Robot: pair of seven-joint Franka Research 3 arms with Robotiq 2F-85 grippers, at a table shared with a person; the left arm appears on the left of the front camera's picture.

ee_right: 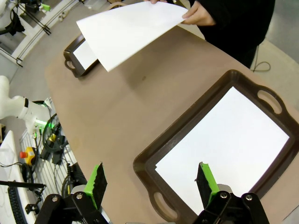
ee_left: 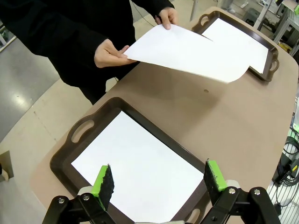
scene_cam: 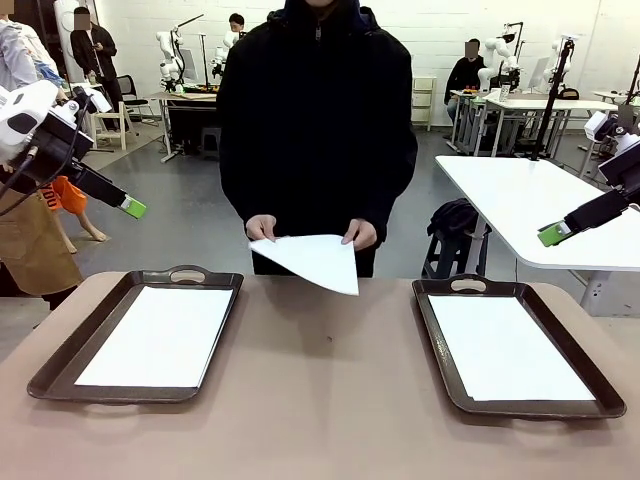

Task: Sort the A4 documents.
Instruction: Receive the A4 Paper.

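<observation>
Two trays: you have a dark brown left tray (scene_cam: 45,375) and right tray (scene_cam: 535,405) nearest you on the counter (scene_cam: 320,400), well apart, each rectangular with handle slots in its rim.
Sheets in trays: one flat white sheet (scene_cam: 160,335) lies inside the left tray, another sheet (scene_cam: 505,345) inside the right tray; both thin, blank, smaller than the tray floor.
Counter: smooth tan top with rounded corners, bare between the trays.
Held sheet: a third A4 sheet (scene_cam: 315,260) hangs above the far edge of the counter, between the trays, its near corner drooping; the person's hands (scene_cam: 262,228) pinch its far edge.
Left gripper (ee_left: 158,179): your left wrist view shows its jaws spread wide, holding nothing, above the left tray.
Right gripper (ee_right: 152,179): jaws equally wide, empty, above the right tray.
Front view: both arms sit raised at the picture's sides, off the counter; nothing stands between them and the trays.
Wrist views: these show you the held sheet's curl.
Behind: a white table (scene_cam: 530,200) stands to the right.
</observation>
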